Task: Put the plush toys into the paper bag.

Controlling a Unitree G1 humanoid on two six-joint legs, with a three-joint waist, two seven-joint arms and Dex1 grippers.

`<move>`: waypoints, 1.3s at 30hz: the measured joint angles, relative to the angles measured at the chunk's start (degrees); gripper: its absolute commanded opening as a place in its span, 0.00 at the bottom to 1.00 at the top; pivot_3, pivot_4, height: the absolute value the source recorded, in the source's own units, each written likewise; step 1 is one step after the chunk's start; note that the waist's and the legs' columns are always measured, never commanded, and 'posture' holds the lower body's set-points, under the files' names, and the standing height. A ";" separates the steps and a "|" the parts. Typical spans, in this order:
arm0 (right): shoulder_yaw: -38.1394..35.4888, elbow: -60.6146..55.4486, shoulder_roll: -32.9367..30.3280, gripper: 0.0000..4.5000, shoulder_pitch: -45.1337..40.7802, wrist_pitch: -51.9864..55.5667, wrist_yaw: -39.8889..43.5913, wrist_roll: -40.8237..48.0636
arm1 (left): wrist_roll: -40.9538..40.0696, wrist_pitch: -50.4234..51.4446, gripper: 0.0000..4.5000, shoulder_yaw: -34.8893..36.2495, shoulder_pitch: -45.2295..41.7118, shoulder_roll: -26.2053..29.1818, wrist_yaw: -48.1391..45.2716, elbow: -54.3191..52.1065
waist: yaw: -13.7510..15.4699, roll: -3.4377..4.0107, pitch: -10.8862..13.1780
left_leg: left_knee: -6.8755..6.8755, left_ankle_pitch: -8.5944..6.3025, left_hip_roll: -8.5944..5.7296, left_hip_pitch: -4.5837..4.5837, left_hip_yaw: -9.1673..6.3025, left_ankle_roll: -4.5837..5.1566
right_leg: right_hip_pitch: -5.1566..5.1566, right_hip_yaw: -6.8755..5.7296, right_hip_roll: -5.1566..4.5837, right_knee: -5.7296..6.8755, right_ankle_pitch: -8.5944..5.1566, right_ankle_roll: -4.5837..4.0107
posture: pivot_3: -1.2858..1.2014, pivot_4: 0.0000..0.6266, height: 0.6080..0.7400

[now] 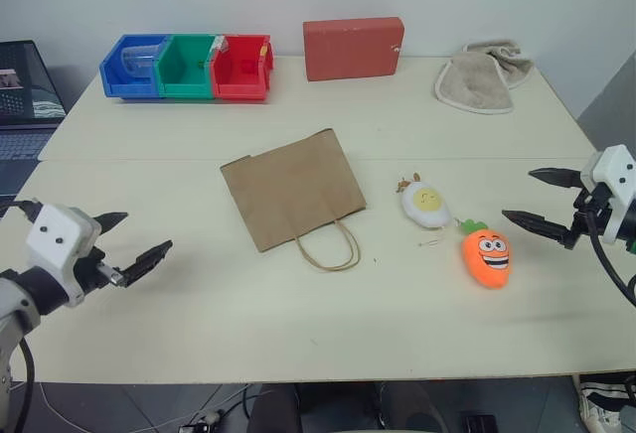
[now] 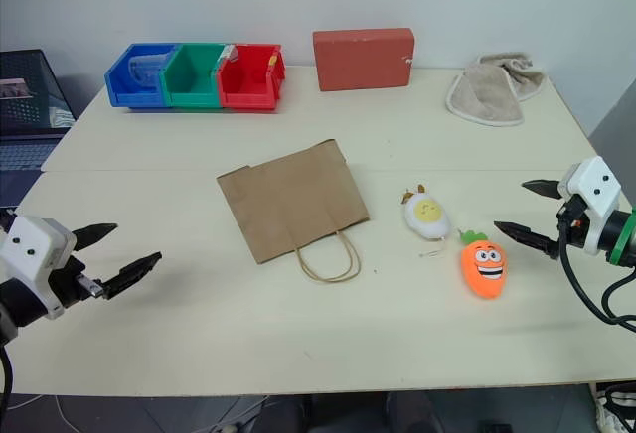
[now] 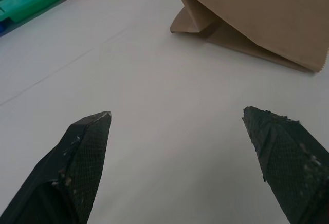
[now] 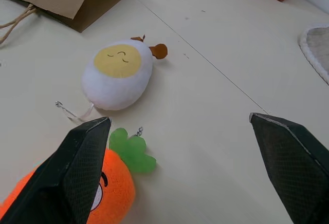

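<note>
Carrot toy (image 1: 486, 258) and egg toy (image 1: 425, 205) just beside spread-open right end effector (image 1: 537, 200), untouched.

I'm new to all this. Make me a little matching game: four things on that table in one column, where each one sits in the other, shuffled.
Things:
1. paper bag
2. carrot toy
3. egg toy
4. red box

Places:
A. at the far edge of the table, against the wall
B. nearest the right gripper, just off its open fingers
C. lying flat mid-table, handles toward the robot
D. between the bag and the carrot

Pairs: 1-C, 2-B, 3-D, 4-A
</note>
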 measured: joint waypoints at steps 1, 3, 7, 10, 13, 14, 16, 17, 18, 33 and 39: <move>0.52 0.00 0.49 1.00 -1.06 -0.07 -0.32 -0.08 | 0.07 -0.27 0.97 0.02 -0.04 0.00 -0.07 0.53 | -0.08 0.01 0.00 | 0.01 0.00 -0.01 0.00 0.04 0.00 | -0.01 0.04 -0.01 0.00 0.00 0.00 | 0.52 0.24 1.00; 1.51 0.16 0.62 1.00 -2.46 -0.32 -0.41 -0.22 | 0.23 -0.84 0.97 0.04 0.31 -0.02 -0.19 0.71 | -0.38 0.00 0.00 | -0.01 0.00 0.00 0.00 0.06 0.00 | -0.02 0.05 -0.01 0.00 0.00 0.00 | 0.52 0.24 1.00; 2.35 1.03 0.94 1.00 -4.13 -1.00 -0.40 -0.73 | 0.79 -1.32 0.97 0.02 1.27 -0.64 0.02 0.22 | -0.43 0.01 0.00 | -0.06 -0.01 0.01 0.00 0.01 0.00 | -0.03 0.00 -0.01 0.00 0.01 -0.01 | 0.52 0.24 1.00; 2.75 1.36 1.38 1.00 -4.88 -1.53 -0.41 -1.17 | 1.33 -2.28 0.97 -0.32 1.29 -0.78 -0.11 -0.38 | -0.42 0.00 0.00 | -0.06 -0.01 0.00 -0.01 -0.01 0.00 | -0.02 -0.01 -0.01 0.00 0.01 -0.01 | 0.52 0.24 1.00; 2.88 1.06 1.76 1.00 -4.72 -1.45 -0.26 -1.15 | 1.96 -2.72 0.97 -2.70 0.20 -0.43 -1.00 -1.18 | -0.28 0.00 0.00 | -0.04 -0.01 -0.01 -0.01 -0.02 0.00 | -0.01 -0.01 -0.01 0.00 0.01 -0.01 | 0.52 0.24 1.00; 2.91 0.47 1.78 1.00 -4.51 -1.29 -0.07 -1.12 | 2.20 -3.13 0.97 -4.31 -0.11 0.27 -1.88 -1.85 | -0.14 0.00 0.00 | -0.04 0.00 -0.01 -0.01 -0.02 0.00 | -0.01 -0.02 -0.01 0.00 0.01 -0.01 | 0.52 0.24 1.00; 2.74 -1.92 1.52 1.00 -3.28 -0.23 0.79 -0.39 | 2.18 -3.06 0.97 -8.68 -2.31 1.78 -4.21 -4.56 | 0.19 0.00 0.00 | -0.03 0.00 -0.02 -0.01 -0.02 0.00 | 0.00 -0.01 -0.01 0.00 0.01 -0.01 | 0.52 0.24 1.00; 2.74 -3.70 1.31 1.00 -2.35 0.70 1.16 0.56 | 1.95 -2.95 0.97 -10.96 -3.91 2.59 -5.39 -6.20 | 0.47 0.00 0.00 | -0.03 0.00 -0.01 -0.02 -0.03 0.00 | 0.00 -0.02 0.00 0.00 0.01 -0.01 | 0.52 0.24 1.00; 2.56 -6.02 0.96 1.00 -1.18 1.85 1.73 1.45 | 1.78 -2.53 0.97 -13.46 -6.01 3.26 -6.41 -7.61 | 0.73 0.02 0.00 | -0.04 0.00 -0.01 -0.02 -0.02 0.00 | 0.00 -0.02 0.00 0.00 0.01 0.00 | 0.52 0.24 1.00; 2.49 -33.32 -0.73 1.00 6.46 20.47 -2.71 12.88 | 7.88 -5.06 0.97 -42.25 -25.02 -1.76 -14.21 -4.80 | 1.06 0.01 0.00 | 0.03 0.00 -0.02 -0.04 -0.10 0.00 | 0.05 -0.06 0.04 0.00 0.01 0.00 | 0.52 0.24 1.00; 2.41 -35.05 0.06 1.00 6.65 22.69 -5.78 14.55 | 10.34 -8.74 0.93 -46.63 -28.51 -7.31 -15.28 1.48 | 1.16 0.01 0.00 | 0.11 0.00 -0.02 -0.06 -0.12 0.01 | 0.06 -0.06 0.05 -0.01 0.02 0.02 | 0.52 0.24 1.00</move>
